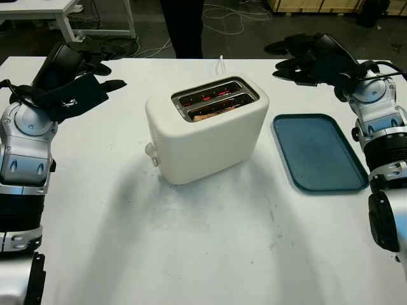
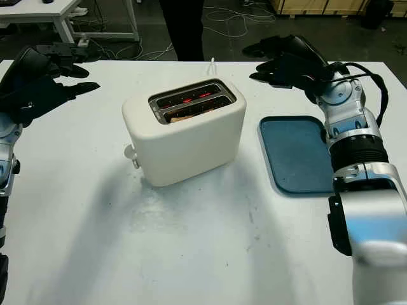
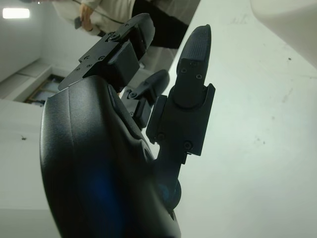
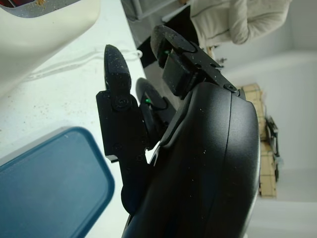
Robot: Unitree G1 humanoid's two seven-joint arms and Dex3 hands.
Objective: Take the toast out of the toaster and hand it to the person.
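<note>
A cream two-slot toaster (image 1: pixel 206 130) stands mid-table, its heating wires glowing red. A brown slice of toast (image 1: pixel 213 112) sits low in the near slot. My left hand (image 1: pixel 86 86) hovers open over the table's far left, well clear of the toaster. My right hand (image 1: pixel 299 60) hovers open at the far right, beyond the tray and right of the toaster. A person (image 1: pixel 182 25) in dark trousers stands behind the table's far edge; a light sleeve (image 4: pixel 237 22) appears in the right wrist view.
A dark blue tray (image 1: pixel 318 152) lies right of the toaster, nothing on it. The toaster's white cord (image 1: pixel 221 63) runs off the far edge. The white table (image 1: pixel 191 241) is bare in front. Cables and a desk leg stand on the floor behind.
</note>
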